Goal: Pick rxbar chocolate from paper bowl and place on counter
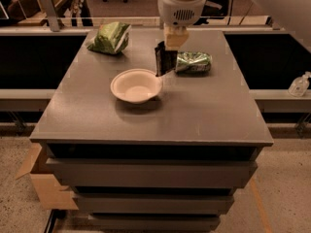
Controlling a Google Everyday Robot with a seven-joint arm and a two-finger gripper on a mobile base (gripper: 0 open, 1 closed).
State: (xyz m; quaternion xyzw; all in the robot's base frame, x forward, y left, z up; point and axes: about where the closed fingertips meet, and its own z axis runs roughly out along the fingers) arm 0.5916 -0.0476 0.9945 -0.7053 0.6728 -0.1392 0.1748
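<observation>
**Bar clear of the bowl, hanging over the bench**

From where I stand, the robot's two-finger end effector [174, 39] hangs over the far middle of the big grey square-topped bench [194, 115], clenched on the top edge of the small, flat, dark-wrapped rxbar chocolate [164, 59]. The bar dangles upright below the fingers, up in the air and touching nothing that I can make out. It sits just past the right rim of the round off-white paper bowl [136, 85], which now looks empty, and it hangs close in front of the crushed green metal can [193, 62] lying on its side. A crumpled green chip bag [109, 37] rests well apart at the far left corner.

I'd say the pick is done and the placing is what's in hand. To do it well, the arm wants to carry the bar sideways or towards the front, onto the open grey surface, away from both the bowl's rim and the can. It should come down slowly until the bar's lower edge meets the bench, and only then let go. Dropped from height, an upright bar could tip against the can or bounce back into the bowl. A low release on bare bench lets it fall flat and stay put.
</observation>
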